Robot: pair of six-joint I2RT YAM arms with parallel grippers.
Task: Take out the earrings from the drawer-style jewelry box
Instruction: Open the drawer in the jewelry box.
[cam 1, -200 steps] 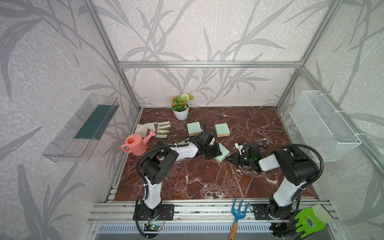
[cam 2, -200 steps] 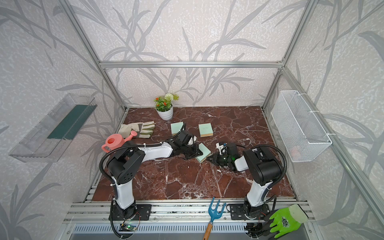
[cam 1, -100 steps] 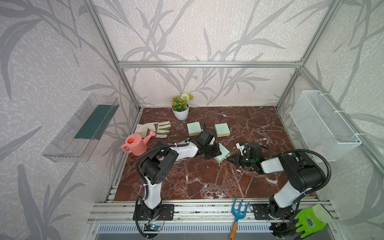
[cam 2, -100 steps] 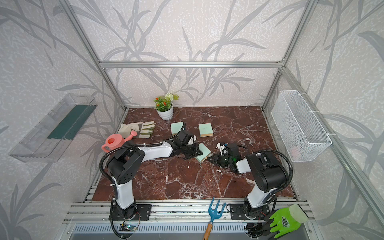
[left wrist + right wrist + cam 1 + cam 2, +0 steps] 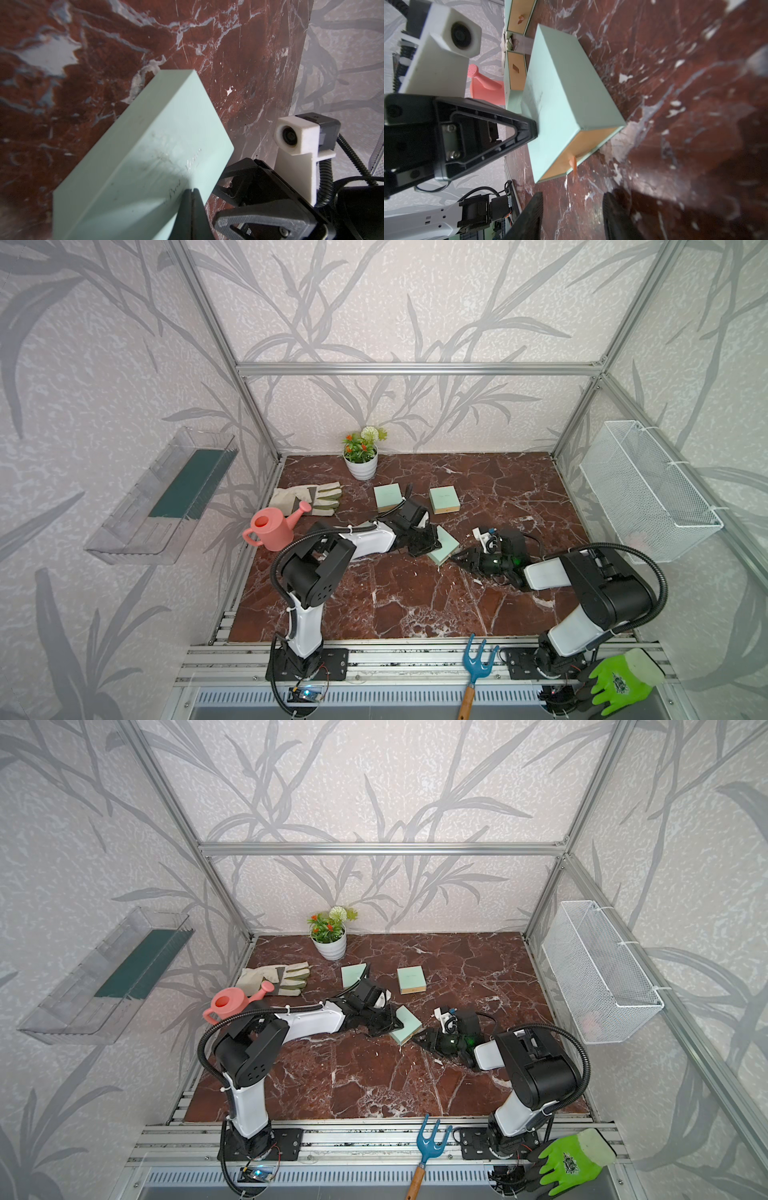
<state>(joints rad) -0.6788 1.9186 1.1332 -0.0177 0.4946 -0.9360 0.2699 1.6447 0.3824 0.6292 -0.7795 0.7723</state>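
At the middle of the bench [image 5: 415, 605], the jaws of the right arm [image 5: 544, 574] stand partly apart and hold nothing. In the right wrist view its two dark fingers [image 5: 529, 218] frame only bare marble. Just ahead of that gap, touching neither finger, the orange pull tab [image 5: 573, 164] hangs from the tan drawer front [image 5: 591, 143] of the mint-green box [image 5: 566, 89].

In both top views this box lies just left of the right jaws, and its drawer front faces them. Its long axis seems to run away from them toward the far left, so the drawer would slide out toward the right arm.

The jaws of the left arm [image 5: 365, 539] are pressed flat together with nothing between them. Their tip rests on the box's top, reaching in from the left as if to pin the box down.

The drawer is shut, so the earrings cannot be seen and are presumably inside on the lining.

The right arm is clearly nearer the tab and lined up with it. The coming move likely needs a short advance to the left to bring the tab between the fingers, then a pull back along the drawer's axis.

Farther off, a second box [image 5: 387, 497] and a third box [image 5: 444, 499] sit well apart toward the far side.
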